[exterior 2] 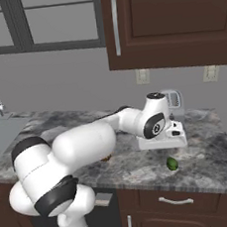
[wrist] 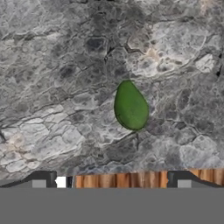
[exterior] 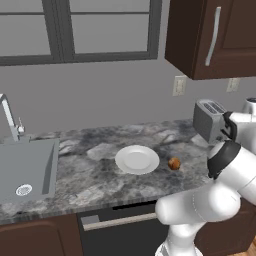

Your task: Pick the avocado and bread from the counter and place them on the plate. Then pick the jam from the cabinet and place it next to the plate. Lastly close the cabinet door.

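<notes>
At the far left of the left base view the grey sink [exterior: 27, 172] is sunk into the marbled counter [exterior: 95, 175], its faucet [exterior: 10, 117] rising at the upper left under the dark-framed window [exterior: 80, 30]. Toward the middle, the white plate [exterior: 137, 159] lies bare on the stone, and the brown-orange bread [exterior: 174, 163] sits just right of it, apart from the rim. Farther right stands the silver toaster [exterior: 210, 120] against the wall, with the cabinet [exterior: 200, 37] above it at the upper right, its cabinet door [exterior: 222, 35] lying flush with its frame.

In the right base view my gripper [exterior 2: 174, 137] hangs over the right stretch of counter, and the avocado [exterior 2: 172, 164] lies below it, near the counter's front edge, with open stone all around.

In the hand view the avocado [wrist: 130, 106] sits centre frame on bare marble, above my fingertips [wrist: 43, 179], which stand wide apart at the bottom, touching nothing. Past the counter edge, wooden floor [wrist: 122, 179] shows between them.
</notes>
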Controlling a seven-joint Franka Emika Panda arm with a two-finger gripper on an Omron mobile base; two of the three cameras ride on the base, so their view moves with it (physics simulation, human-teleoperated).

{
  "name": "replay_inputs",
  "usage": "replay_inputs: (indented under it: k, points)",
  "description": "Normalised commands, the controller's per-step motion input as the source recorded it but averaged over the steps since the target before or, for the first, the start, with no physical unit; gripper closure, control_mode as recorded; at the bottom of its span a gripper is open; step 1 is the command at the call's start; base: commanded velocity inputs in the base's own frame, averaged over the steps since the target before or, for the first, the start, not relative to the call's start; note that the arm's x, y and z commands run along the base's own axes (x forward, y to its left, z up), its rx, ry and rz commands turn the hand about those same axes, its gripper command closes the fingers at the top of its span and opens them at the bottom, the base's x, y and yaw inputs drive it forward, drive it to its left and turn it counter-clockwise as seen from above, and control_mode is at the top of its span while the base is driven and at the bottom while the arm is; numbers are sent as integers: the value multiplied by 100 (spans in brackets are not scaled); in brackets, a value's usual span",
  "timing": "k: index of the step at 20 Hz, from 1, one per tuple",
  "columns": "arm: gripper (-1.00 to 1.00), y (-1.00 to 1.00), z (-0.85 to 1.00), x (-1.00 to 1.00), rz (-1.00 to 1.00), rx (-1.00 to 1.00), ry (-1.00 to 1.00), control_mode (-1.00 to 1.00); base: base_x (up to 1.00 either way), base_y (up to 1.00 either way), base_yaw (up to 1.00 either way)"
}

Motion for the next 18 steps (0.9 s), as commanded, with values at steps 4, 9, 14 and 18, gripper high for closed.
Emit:
replay_inputs:
  k: [4,9,14,18]
  points:
    - [-100,-14,-28,14,0,1,0,-100,0,0,0]
    - [-100,-16,-29,9,0,1,0,-100,0,0,0]
    - [-100,-9,-31,12,0,1,0,-100,0,0,0]
    - [-100,-1,-27,13,0,0,1,-100,0,0,0]
